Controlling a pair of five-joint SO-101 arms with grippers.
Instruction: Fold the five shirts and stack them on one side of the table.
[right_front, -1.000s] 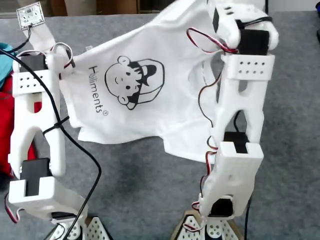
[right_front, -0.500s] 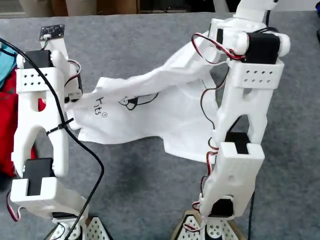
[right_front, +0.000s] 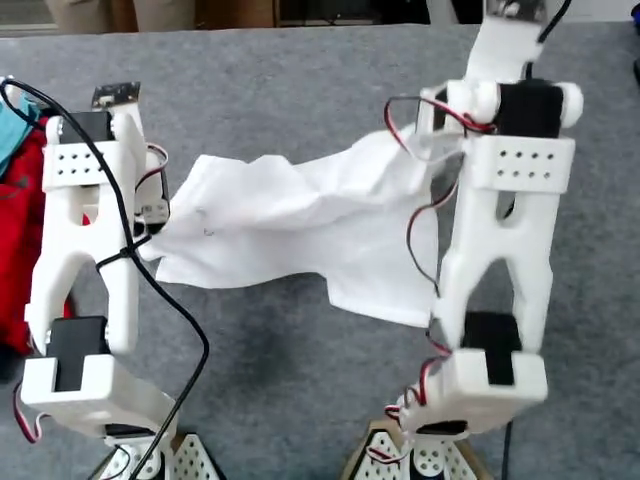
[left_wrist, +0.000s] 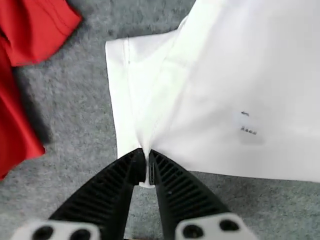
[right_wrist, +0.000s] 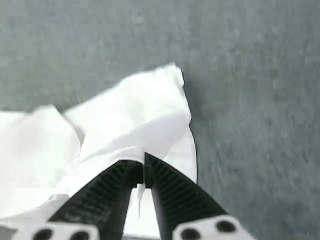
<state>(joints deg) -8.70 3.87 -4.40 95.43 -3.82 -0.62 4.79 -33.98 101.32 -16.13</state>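
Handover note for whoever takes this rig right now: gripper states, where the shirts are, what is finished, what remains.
Left gripper: shut on the white shirt, at its hem edge.
Right gripper: shut on the same shirt's opposite end.
The white shirt lies bunched on the grey table between the arms. A red shirt and a teal cloth lie unfolded beside the left arm.
Done: no folded stack visible.
Left: finish this fold, fold the others, stack them.

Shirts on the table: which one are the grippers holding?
The white shirt, pinched by both the left gripper and the right gripper. The red shirt lies loose beside the left arm, untouched.
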